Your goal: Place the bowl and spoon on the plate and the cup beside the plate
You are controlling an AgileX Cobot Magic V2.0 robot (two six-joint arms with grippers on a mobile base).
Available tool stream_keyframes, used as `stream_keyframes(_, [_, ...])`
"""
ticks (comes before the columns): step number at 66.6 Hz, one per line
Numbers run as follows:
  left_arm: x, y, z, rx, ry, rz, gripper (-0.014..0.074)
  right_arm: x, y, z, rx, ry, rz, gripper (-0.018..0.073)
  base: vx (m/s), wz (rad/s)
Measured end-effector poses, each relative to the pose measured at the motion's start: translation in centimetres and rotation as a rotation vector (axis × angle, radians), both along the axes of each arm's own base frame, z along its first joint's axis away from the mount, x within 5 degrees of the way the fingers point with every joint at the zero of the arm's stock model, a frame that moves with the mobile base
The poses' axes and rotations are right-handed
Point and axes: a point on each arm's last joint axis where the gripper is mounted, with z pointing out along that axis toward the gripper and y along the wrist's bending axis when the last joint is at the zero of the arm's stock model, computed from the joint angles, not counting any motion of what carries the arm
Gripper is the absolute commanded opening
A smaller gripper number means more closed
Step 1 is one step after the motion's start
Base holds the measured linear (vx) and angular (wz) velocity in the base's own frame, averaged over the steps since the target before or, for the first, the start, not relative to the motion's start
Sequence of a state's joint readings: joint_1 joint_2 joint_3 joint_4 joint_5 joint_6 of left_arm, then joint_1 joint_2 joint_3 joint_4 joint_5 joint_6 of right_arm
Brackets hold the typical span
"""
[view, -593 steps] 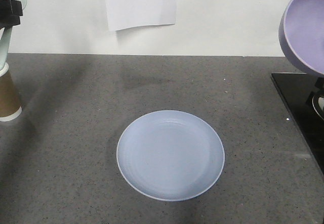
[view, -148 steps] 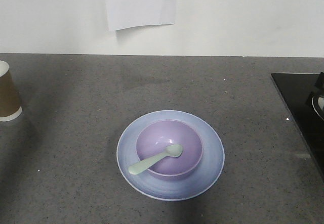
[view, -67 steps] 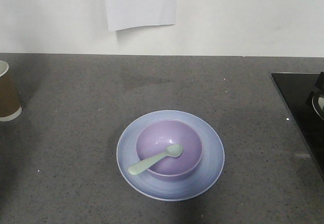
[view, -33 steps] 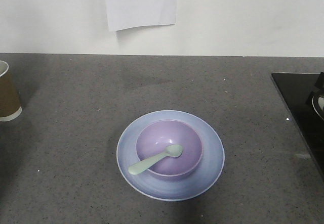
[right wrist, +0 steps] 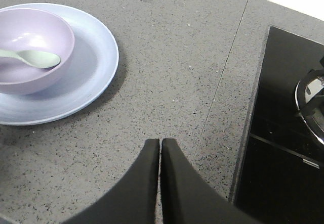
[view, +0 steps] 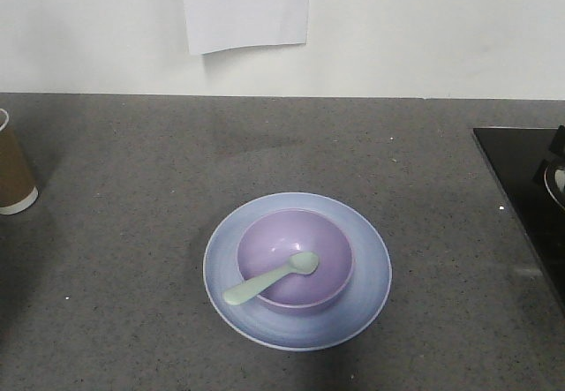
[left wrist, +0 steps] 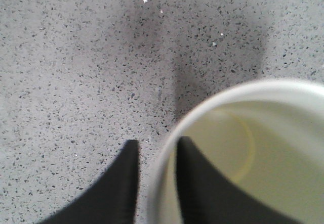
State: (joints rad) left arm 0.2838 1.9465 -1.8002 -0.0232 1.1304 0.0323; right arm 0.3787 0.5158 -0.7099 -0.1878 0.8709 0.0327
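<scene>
**A:** Where's the cup (view: 15,172)?

**B:** At nine o'clock, well apart from the plate (view: 371,263). Your left gripper (left wrist: 154,183) pinches its rim wall, one finger inside. It's light, crushable paper: squeeze gently. The right gripper (right wrist: 160,153) is closed, empty.

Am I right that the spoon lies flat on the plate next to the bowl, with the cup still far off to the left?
Not quite. The spoon lies in the bowl, head inside and handle resting over the rim, not flat on the plate; the front-facing view shows it. The rest holds: the cup stands far left, well apart from the plate.
</scene>
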Motion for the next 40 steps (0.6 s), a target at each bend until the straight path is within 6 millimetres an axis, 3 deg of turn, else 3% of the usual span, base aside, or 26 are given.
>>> stream_keyframes(20, [-0.6,-1.1,1.5,-0.069,-0.037,-0.076,-0.0008,0.0,0.0,0.0,0.000,0.000,0.000,-0.0003,0.00,0.00])
stream_keyframes(33, [-2.8,-3.9,6.1,-0.196,-0.145,-0.203,-0.0008,0.0,0.0,0.0,0.000,-0.001,0.000,-0.0003,0.00,0.00])
stream_keyframes(40, [-4.0,-6.4,8.6,-0.227,-0.205,-0.292,-0.0008,0.0,0.0,0.0,0.000,-0.001,0.000,-0.0003,0.00,0.00])
